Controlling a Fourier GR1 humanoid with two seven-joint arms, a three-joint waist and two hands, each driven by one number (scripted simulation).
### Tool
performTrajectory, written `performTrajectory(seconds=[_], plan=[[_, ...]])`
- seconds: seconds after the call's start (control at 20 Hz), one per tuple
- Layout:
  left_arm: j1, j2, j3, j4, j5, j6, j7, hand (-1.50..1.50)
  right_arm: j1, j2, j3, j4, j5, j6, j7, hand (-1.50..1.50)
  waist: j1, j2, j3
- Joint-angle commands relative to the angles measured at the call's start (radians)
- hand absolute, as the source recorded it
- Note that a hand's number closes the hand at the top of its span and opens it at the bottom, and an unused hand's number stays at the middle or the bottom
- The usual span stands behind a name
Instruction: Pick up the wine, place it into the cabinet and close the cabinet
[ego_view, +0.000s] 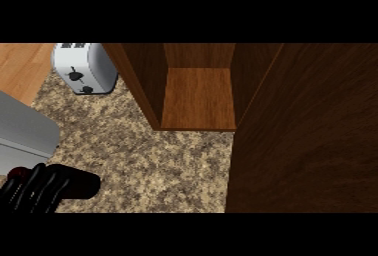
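Note:
The wine (83, 184) is a dark maroon bottle at the lower left, just over the speckled counter (155, 160). My left hand (33, 192) is shut on it, and its black fingers hide most of the bottle. A grey appliance shows at the left edge. The wooden cabinet (198, 97) stands open at the top centre, with a bare shelf inside, up and to the right of the bottle. Its dark door (310, 135) is swung out and fills the right side. My right hand does not show.
A white toaster (83, 67) stands at the back left, next to the cabinet's left wall. A light wood surface (21, 65) lies beyond the counter at the top left.

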Motion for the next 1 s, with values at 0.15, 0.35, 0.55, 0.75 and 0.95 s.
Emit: performTrajectory(seconds=[0.15,0.35,0.55,0.75,0.95], plan=[[0.054,0.002,-0.008,-0.284,0.038,0.075,0.063,-1.50,-0.030,-0.008,-0.018,-0.084,0.000,-0.043,0.088,-1.50,0.001,-0.002,0.001],[0.032,-0.010,-0.023,-0.281,-0.011,0.140,0.083,-1.50,-0.045,-0.021,-0.022,-0.111,-0.026,-0.040,0.132,-1.50,-0.005,-0.001,0.001],[0.005,-0.003,0.012,-0.245,0.009,0.176,0.096,-1.50,-0.045,-0.013,-0.014,-0.140,-0.023,-0.054,0.144,-1.50,-0.012,0.000,0.001],[0.034,0.004,0.047,-0.243,0.069,0.190,0.123,-1.50,-0.044,-0.013,-0.006,-0.115,-0.026,-0.040,0.124,-1.50,-0.008,0.000,0.001],[0.004,0.016,0.139,-0.191,0.063,0.178,0.079,-1.50,-0.074,-0.016,-0.025,-0.069,-0.027,-0.035,0.121,-1.50,-0.005,0.001,0.000]])
